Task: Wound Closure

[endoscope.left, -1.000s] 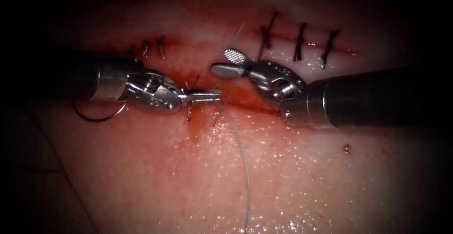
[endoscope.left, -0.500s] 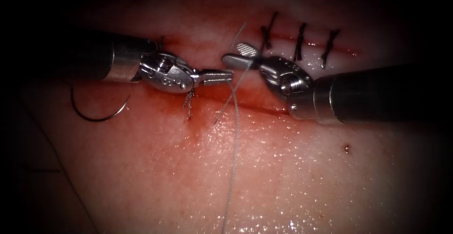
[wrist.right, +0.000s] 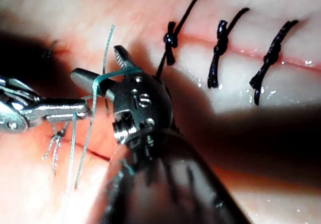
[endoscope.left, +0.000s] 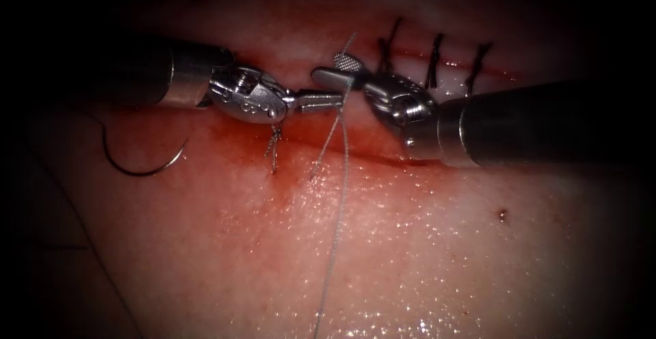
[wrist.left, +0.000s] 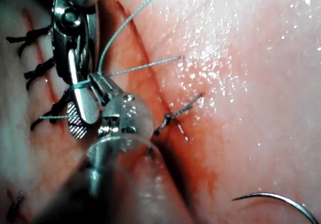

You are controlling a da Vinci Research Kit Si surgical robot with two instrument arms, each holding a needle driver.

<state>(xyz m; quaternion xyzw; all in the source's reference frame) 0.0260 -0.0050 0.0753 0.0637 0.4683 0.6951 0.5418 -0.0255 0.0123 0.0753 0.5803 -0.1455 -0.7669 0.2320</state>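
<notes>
Two tools (endoscope.left: 324, 100) (endoscope.left: 335, 71): tips meeting over the cut
Left: clamped on thread (endoscope.left: 339, 175)
Right: parted, thread looped across
Needle (endoscope.left: 140, 165): loose on tissue (endoscope.left: 437, 243), 8 o'clock from left tool, nearer it

Both arms were dark tubular shafts ending in silver collars, the left tool (endoscope.left: 316, 100) entering from the frame's left edge, the right tool (endoscope.left: 338, 70) from the right. Rounded metal wrists carried small rivets and pins. One jaw showed a cross-hatched gripping face.
</notes>
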